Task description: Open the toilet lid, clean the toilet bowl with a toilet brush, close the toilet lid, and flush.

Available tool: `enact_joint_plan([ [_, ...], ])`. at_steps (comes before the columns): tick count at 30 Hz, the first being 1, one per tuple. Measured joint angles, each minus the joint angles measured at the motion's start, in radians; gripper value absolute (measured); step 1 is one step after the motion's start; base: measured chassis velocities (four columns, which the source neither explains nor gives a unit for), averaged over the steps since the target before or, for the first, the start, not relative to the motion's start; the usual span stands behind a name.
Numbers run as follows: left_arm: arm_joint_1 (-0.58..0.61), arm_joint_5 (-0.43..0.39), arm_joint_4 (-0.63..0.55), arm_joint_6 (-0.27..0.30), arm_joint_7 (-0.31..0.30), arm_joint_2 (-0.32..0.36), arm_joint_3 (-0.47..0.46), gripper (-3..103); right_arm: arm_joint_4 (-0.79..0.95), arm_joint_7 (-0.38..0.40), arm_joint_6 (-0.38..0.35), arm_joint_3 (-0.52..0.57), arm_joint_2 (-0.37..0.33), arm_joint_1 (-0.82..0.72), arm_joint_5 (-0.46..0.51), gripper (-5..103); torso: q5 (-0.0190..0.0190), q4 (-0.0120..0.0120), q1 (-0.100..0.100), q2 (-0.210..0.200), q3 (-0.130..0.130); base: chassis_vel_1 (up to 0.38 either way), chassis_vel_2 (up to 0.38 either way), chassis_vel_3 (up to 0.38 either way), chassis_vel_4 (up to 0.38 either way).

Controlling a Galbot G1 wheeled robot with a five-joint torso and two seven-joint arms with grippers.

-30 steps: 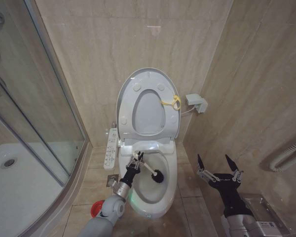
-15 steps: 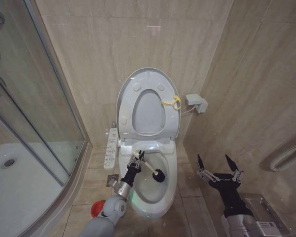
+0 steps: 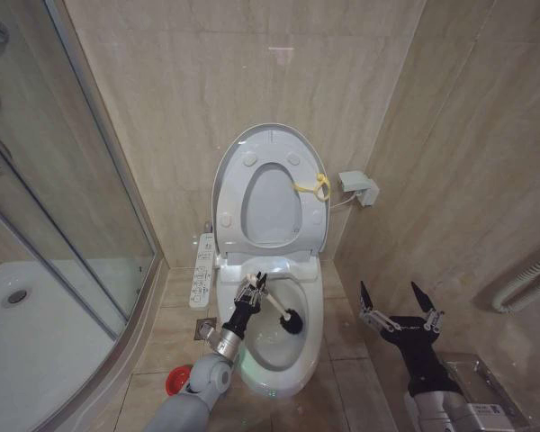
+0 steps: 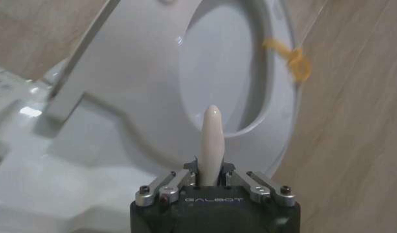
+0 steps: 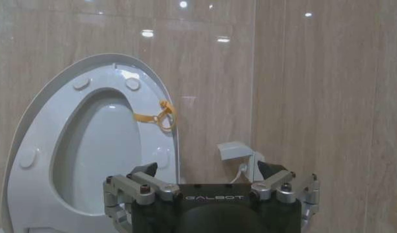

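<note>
The toilet lid (image 3: 272, 205) stands raised against the wall, the ring seat (image 3: 252, 166) up in front of it and a yellow loop (image 3: 313, 186) at its rim. Below, the toilet bowl (image 3: 308, 306) is uncovered. My left gripper (image 3: 252, 290) is over the bowl's left rim, shut on the white handle (image 4: 210, 141) of the toilet brush. The brush's black head (image 3: 291, 319) sits inside the bowl toward its right wall. My right gripper (image 3: 399, 301) hangs open to the right of the toilet, holding nothing. The right wrist view also shows the lid (image 5: 101, 155) and the loop (image 5: 161, 116).
A red brush holder (image 3: 174, 382) stands on the floor left of the toilet. A white control panel (image 3: 202, 270) hangs beside the bowl. The glass shower enclosure (image 3: 72, 216) and its tray (image 3: 27, 333) take up the left. A white wall box (image 3: 358, 187) and a hose (image 3: 526, 283) are at right.
My left gripper and the brush have shifted very slightly inside the bowl. The right arm has not moved.
</note>
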Motion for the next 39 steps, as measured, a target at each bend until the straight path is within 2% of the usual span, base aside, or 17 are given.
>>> enact_joint_plan([
  [3, -0.002, 0.163, 0.089, -0.026, -0.016, -0.005, -0.021, 20, 0.0, 0.0, 0.0, 0.0, 0.0, 0.0, 0.0, 100, -0.0001, 0.0003, 0.0, 0.0, 0.0, 0.0, 0.0, 0.0, 0.0],
  [4, -0.002, 0.163, 0.089, -0.026, -0.016, -0.005, -0.021, 20, 0.0, 0.0, 0.0, 0.0, 0.0, 0.0, 0.0, 100, -0.0001, 0.0003, 0.0, 0.0, 0.0, 0.0, 0.0, 0.0, 0.0],
  [6, 0.006, 0.23, 0.098, -0.054, -0.008, -0.004, -0.036, 20, 0.0, 0.0, 0.0, 0.0, 0.0, 0.0, 0.0, 100, 0.0, 0.0004, 0.0, 0.0, 0.0, 0.0, 0.0, 0.0, 0.0],
  [8, 0.011, 0.233, 0.086, -0.059, -0.006, -0.002, -0.038, 20, 0.0, 0.0, 0.0, 0.0, 0.0, 0.0, 0.0, 100, -0.0002, 0.0, 0.0, 0.0, 0.0, 0.0, 0.0, 0.0, 0.0],
  [10, 0.017, 0.201, 0.057, -0.057, -0.001, 0.0, -0.032, 20, 0.0, 0.0, 0.0, 0.0, 0.0, 0.0, 0.0, 100, -0.0001, 0.0, 0.0, 0.0, 0.0, 0.0, 0.0, 0.0, 0.0],
  [11, 0.018, 0.069, 0.0, -0.027, -0.002, -0.002, -0.016, 20, 0.0, 0.0, 0.0, 0.0, 0.0, 0.0, 0.0, 100, -0.0001, -0.0002, 0.0, 0.0, 0.0, 0.0, 0.0, 0.0, 0.0],
  [12, 0.009, 0.04, 0.003, -0.014, -0.01, -0.009, -0.012, 20, 0.0, 0.0, 0.0, 0.0, 0.0, 0.0, 0.0, 100, 0.0001, 0.0, 0.0, 0.0, 0.0, 0.0, 0.0, 0.0, 0.0],
  [13, 0.001, 0.074, 0.028, -0.016, -0.01, -0.014, -0.013, 20, 0.0, 0.0, 0.0, 0.0, 0.0, 0.0, 0.0, 100, 0.0, -0.0002, 0.0, 0.0, 0.0, 0.0, 0.0, 0.0, 0.0],
  [14, 0.001, 0.074, 0.028, -0.016, -0.01, -0.014, -0.013, 20, 0.0, 0.0, 0.0, 0.0, 0.0, 0.0, 0.0, 100, 0.0, -0.0002, 0.0, 0.0, 0.0, 0.0, 0.0, 0.0, 0.0],
  [16, -0.011, 0.205, 0.103, -0.047, -0.007, -0.017, -0.028, 20, 0.0, 0.0, 0.0, 0.0, 0.0, 0.0, 0.0, 100, -0.0002, 0.0001, 0.0, 0.0, 0.0, 0.0, 0.0, 0.0, 0.0],
  [18, -0.013, 0.297, 0.132, -0.069, -0.01, -0.009, -0.045, 20, 0.0, 0.0, 0.0, 0.0, 0.0, 0.0, 0.0, 100, 0.0001, 0.0001, 0.0, 0.0, 0.0, 0.0, 0.0, 0.0, 0.0],
  [23, -0.009, 0.352, 0.092, -0.089, -0.013, 0.009, -0.061, 20, 0.0, 0.0, 0.0, 0.0, 0.0, 0.0, 0.0, 100, 0.0, 0.0, 0.0, 0.0, 0.0, 0.0, 0.0, 0.0, 0.0],
  [26, -0.013, 0.348, 0.071, -0.091, -0.009, 0.013, -0.06, 20, 0.0, 0.0, 0.0, 0.0, 0.0, 0.0, 0.0, 100, -0.0001, -0.0001, 0.0, 0.0, 0.0, 0.0, 0.0, 0.0, 0.0],
  [30, -0.015, 0.295, 0.04, -0.093, -0.006, 0.017, -0.052, 20, 0.0, 0.0, 0.0, 0.0, 0.0, 0.0, 0.0, 100, -0.0002, -0.0002, 0.0, 0.0, 0.0, 0.0, 0.0, 0.0, 0.0],
  [32, -0.005, 0.256, -0.017, -0.093, 0.001, 0.028, -0.052, 20, 0.0, 0.0, 0.0, 0.0, 0.0, 0.0, 0.0, 100, 0.0, 0.0001, 0.0, 0.0, 0.0, 0.0, 0.0, 0.0, 0.0],
  [39, 0.019, 0.221, -0.148, -0.074, 0.006, 0.071, -0.052, 20, 0.0, 0.0, 0.0, 0.0, 0.0, 0.0, 0.0, 100, 0.0, 0.0001, 0.0, 0.0, 0.0, 0.0, 0.0, 0.0, 0.0],
])
